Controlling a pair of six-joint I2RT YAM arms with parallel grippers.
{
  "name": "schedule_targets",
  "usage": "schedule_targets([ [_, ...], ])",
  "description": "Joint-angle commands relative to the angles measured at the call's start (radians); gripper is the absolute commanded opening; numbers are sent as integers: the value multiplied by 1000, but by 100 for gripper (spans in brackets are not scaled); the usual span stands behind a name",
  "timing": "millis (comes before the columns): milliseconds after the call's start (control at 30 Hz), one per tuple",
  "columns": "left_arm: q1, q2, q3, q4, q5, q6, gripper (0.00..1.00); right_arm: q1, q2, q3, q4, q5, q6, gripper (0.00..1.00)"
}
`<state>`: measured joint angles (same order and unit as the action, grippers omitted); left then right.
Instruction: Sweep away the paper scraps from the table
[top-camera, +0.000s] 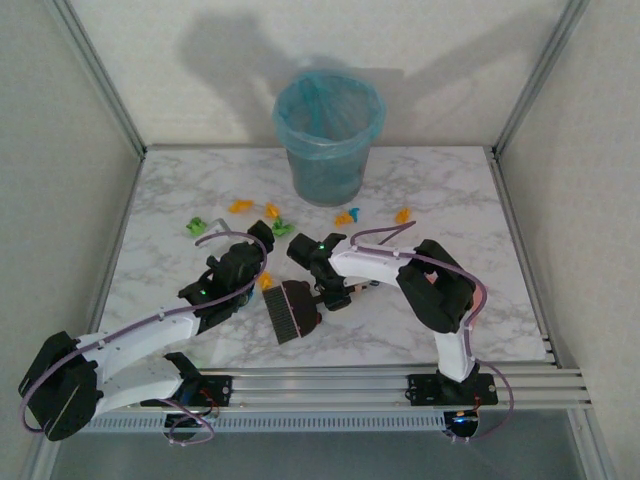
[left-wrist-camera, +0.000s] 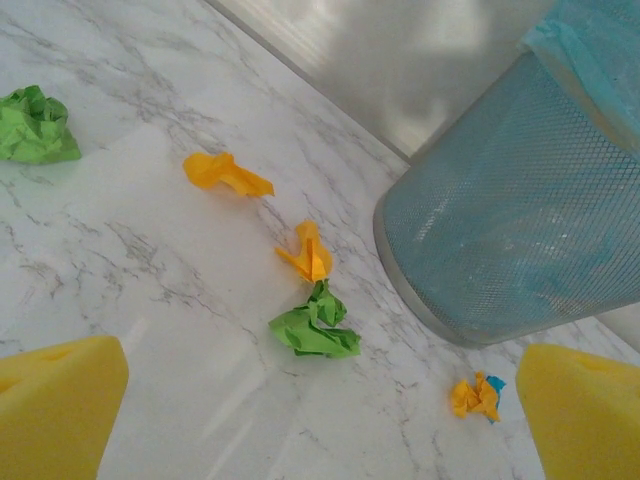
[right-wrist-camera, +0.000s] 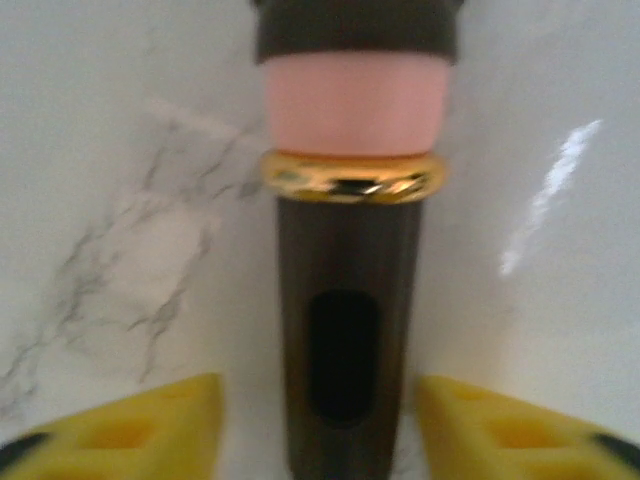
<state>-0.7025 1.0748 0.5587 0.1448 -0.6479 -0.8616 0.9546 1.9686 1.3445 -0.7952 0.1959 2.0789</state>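
The right hand (right-wrist-camera: 325, 430) spread astride the ungripped brush handle (right-wrist-camera: 345, 300), left hand (left-wrist-camera: 320, 420) wide apart over paper scraps (left-wrist-camera: 314, 325): off-centre closure could skid the brush (top-camera: 292, 312) across the counter (left-wrist-camera: 150, 260).

High rear view, 2 close wrist views — all facing table (top-camera: 450, 190).

Bright light, shadows on the wall (top-camera: 230, 50), blurred right wrist view.

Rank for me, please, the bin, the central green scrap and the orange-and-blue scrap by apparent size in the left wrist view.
1. Bin, largest by far.
2. Central green scrap.
3. Orange-and-blue scrap, clearly smallest.
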Motion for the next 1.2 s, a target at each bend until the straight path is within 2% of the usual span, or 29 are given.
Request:
schedule_targets([
  [0,11,1,-10,-4,-23,-2,100,21,-49,-3,-25,54,99,73],
  [67,12,-3,-8,-7,-32,2,100,28,-81,-3,-50,78,81,80],
  [200,15,-9,-12,-5,-36,10,100,28,-157,-25,-44,97,-42,87],
  [267,16,-9,-8,-6,-37,17,100,28,-206,-44,-34,113,-138,87],
  [333,17,-10,-8,-4,-43,24,100,28,-272,-75,-22,147,-264,95],
  [400,17,-10,-12,5,-45,29,100,27,-356,-113,27,191,-484,99],
  [500,19,-7,-15,13,-47,33,99,26,-540,-213,118,293,-786,99],
  [600,23,-5,-18,26,-36,42,99,4,-785,-355,331,301,-1260,99],
  [700,27,-7,-29,44,-38,44,100,1,-913,-359,305,365,-1683,99],
  [733,29,-5,-29,45,-35,45,100,1,-932,-358,286,370,-1769,99],
  [800,30,-6,-32,49,-34,48,99,1,-953,-365,253,353,-1916,99],
  [933,40,5,-47,74,-34,51,99,1,-901,-365,194,264,-2083,99],
  [1033,48,20,-47,78,-4,38,99,1,-787,-320,102,356,-2136,99],
  [1167,71,30,-54,78,11,30,100,-3,-682,-295,28,215,-2315,95],
])
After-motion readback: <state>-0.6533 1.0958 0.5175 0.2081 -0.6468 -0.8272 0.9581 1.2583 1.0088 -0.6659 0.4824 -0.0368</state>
